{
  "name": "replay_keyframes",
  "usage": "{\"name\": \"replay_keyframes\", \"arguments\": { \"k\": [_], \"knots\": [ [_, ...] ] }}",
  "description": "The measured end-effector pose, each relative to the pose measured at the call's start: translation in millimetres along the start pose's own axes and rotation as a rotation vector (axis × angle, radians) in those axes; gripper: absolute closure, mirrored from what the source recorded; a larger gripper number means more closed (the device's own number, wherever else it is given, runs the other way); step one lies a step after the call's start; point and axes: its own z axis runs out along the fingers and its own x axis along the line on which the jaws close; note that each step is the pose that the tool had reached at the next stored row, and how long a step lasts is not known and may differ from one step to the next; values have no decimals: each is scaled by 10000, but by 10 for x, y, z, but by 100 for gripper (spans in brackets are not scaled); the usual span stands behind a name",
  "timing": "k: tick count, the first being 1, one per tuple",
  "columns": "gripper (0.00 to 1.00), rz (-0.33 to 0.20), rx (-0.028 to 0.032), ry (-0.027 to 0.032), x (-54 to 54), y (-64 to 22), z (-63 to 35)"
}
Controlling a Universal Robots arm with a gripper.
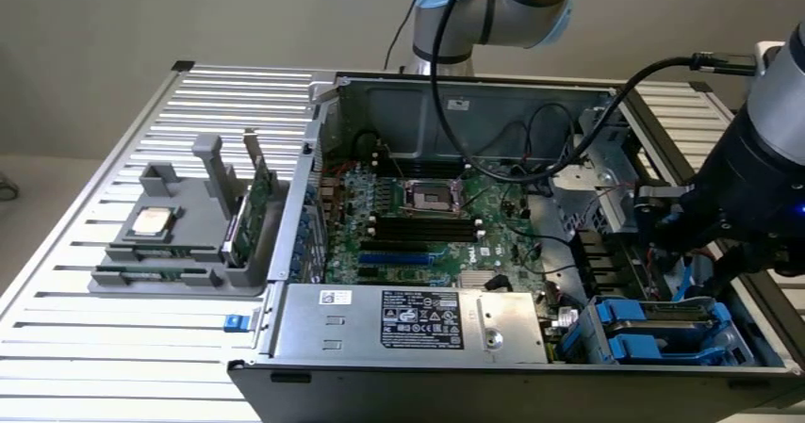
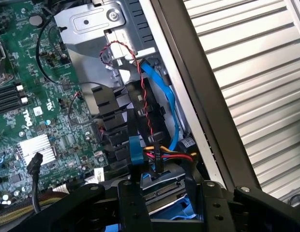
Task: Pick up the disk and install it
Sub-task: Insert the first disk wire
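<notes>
In the exterior view we see the one gripper (image 1: 685, 253) hanging low inside the open computer case (image 1: 453, 84), over its drive bay. Just beneath it lies the single disk (image 1: 661, 321), a silver slab framed by a blue bracket and set into the bay. We cannot tell from here whether the gripper touches it. Well away from the gripper, toward the exterior view's left, a gray holder (image 1: 188, 253) stands on the slatted surface (image 1: 139, 348) with one small silver chip (image 1: 154, 220) and one upright green card (image 1: 258, 211).

In the wrist view the gripper (image 2: 172, 205) has its two black fingers (image 2: 135, 208) standing apart. In the gap between them we see the disk (image 2: 162, 186): a silver edge with a connector strip and a bit of blue bracket. It appears to lie beyond the fingertips, not clamped. Beyond it run one blue cable (image 2: 164, 92) and one twisted red-and-black wire (image 2: 140, 82), with the green motherboard (image 2: 48, 96) off to one side.
</notes>
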Motion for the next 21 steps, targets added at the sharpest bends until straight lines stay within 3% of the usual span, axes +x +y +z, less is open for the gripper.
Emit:
{"name": "replay_keyframes", "arguments": {
  "k": [17,19,21],
  "knots": [
    [53,189,29,-41,15,29,7],
    [67,193,31,-42,15,30,6],
    [73,200,31,-43,15,31,7]
  ]
}}
